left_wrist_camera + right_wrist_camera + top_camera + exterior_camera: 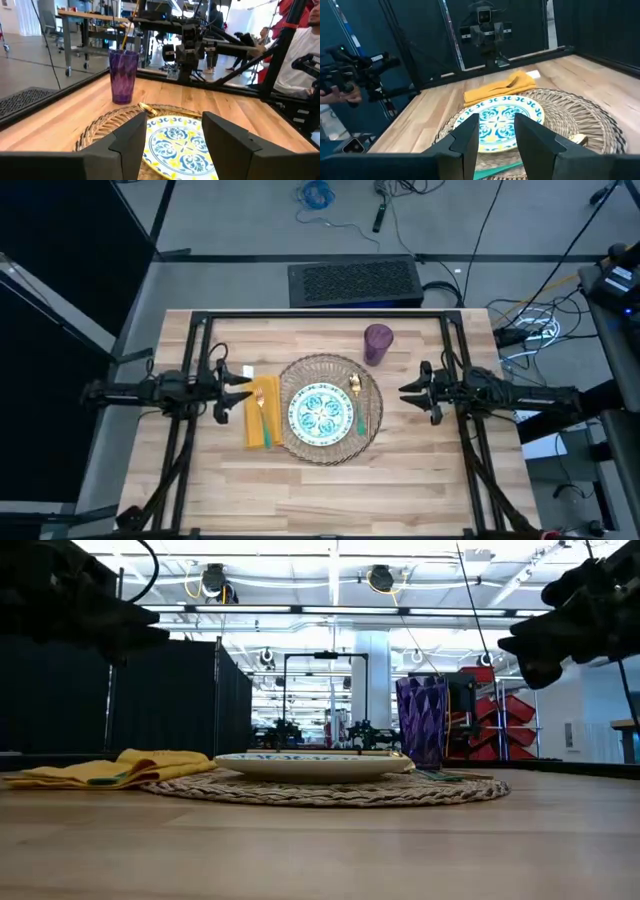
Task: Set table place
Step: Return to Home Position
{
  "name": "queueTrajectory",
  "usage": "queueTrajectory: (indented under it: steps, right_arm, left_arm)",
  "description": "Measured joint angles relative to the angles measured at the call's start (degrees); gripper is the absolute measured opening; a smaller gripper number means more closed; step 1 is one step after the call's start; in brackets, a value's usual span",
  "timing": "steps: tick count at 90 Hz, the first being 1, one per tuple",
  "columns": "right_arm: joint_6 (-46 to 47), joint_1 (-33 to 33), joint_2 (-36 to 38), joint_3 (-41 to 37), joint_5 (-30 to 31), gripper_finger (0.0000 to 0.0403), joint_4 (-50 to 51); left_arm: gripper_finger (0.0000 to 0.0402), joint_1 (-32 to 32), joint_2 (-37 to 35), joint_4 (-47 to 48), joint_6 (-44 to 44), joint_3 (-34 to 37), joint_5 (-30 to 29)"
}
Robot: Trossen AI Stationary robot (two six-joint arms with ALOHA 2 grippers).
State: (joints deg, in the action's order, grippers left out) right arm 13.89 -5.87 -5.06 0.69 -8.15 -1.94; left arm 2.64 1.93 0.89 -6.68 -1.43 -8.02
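A teal-patterned plate centres the woven mat mid-way on the table, with a yellow napkin just beside it toward the left edge and a purple cup upright toward the far edge.

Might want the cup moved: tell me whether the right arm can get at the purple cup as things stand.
Probably yes. The right gripper hangs open close to the upright purple cup, and nothing stands between them.

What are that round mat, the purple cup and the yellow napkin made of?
The mat looks like woven straw or similar fibre: braided matte strands. The purple cup seems translucent faceted plastic or glass. The napkin looks like soft cloth, folded and creased.
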Motion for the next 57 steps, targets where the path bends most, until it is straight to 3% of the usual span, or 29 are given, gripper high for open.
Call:
queueTrajectory:
  steps: [57]
  right_arm:
    - [-0.46, -0.02, 0.02, 0.07, -0.95, 0.0109, -0.15]
  left_arm:
    - [0.0144, -0.05, 1.97, -2.73, -3.86, 0.98, -0.93]
